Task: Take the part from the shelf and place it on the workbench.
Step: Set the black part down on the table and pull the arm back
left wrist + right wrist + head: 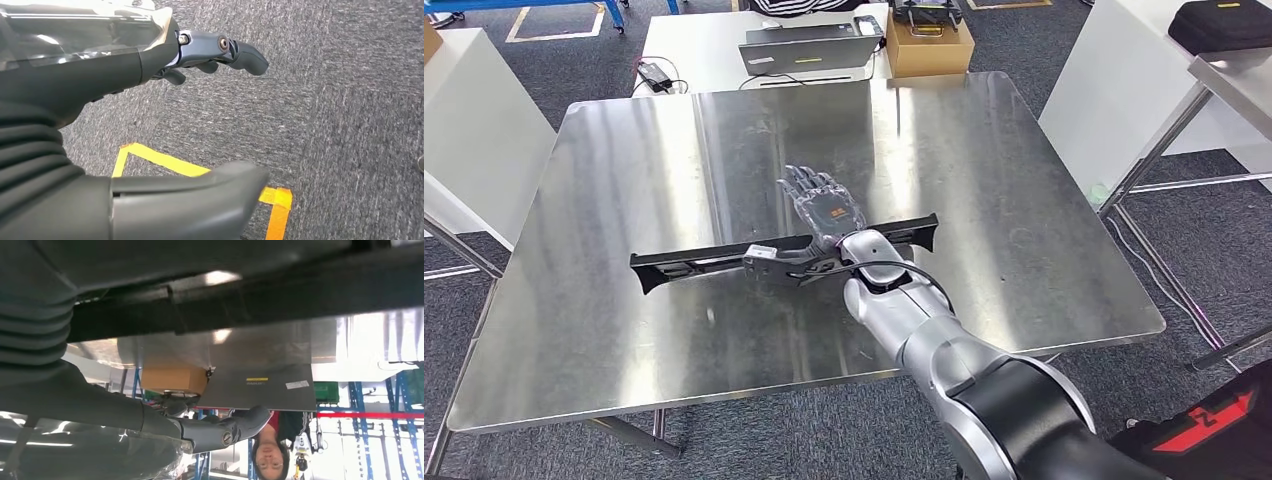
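Long black part (714, 262) stands on its long edge across steel workbench (604, 180); right hand (822, 207) above its middle, fingers spread, grasping nothing; left hand (220, 50) hangs over carpet, fingers loosely apart, empty

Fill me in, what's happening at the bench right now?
The long black part stands on its long edge on the steel workbench, so it looks already placed. The right hand is stretched out over the part's middle with its fingers spread and nothing in its grasp. The left hand hangs over grey carpet with yellow tape, holding nothing. A cardboard box and a laptop sit on the white table behind.
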